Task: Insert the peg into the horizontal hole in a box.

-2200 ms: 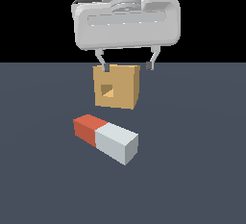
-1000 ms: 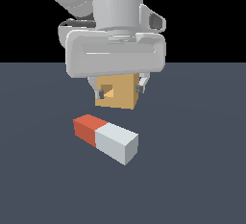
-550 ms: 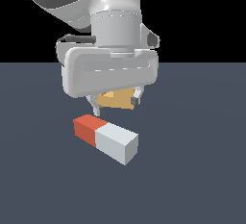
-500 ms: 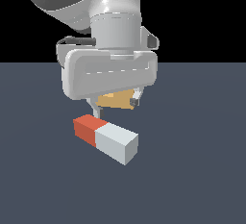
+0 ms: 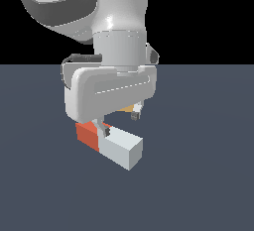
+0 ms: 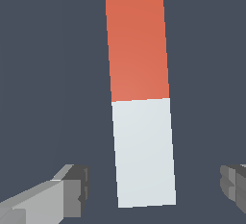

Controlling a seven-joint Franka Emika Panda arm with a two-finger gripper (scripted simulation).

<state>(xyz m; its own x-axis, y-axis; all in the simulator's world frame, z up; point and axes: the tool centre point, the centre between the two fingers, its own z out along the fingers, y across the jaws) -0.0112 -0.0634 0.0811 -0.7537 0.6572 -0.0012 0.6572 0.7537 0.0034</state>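
Note:
The peg [image 5: 119,148] lies flat on the dark floor, its red-orange half toward the exterior view's left and its white half toward the right. In the wrist view the peg [image 6: 141,122] runs lengthwise between the fingers. My gripper [image 5: 119,125] hangs just above the white half, open, with one fingertip on each side and nothing held. Seen from the wrist, the gripper [image 6: 153,185] straddles the white end without touching it. Only a tan sliver of the box [image 5: 129,109] shows behind my hand. The horizontal hole is hidden.
The dark blue-grey floor [image 5: 208,185] stretches all around the peg. My arm's large white body [image 5: 114,36] fills the upper middle of the exterior view and blocks what lies behind it.
My gripper has come down and forward from above the box to just over the peg's white half, staying open. It now covers almost all of the box. The peg has not moved.

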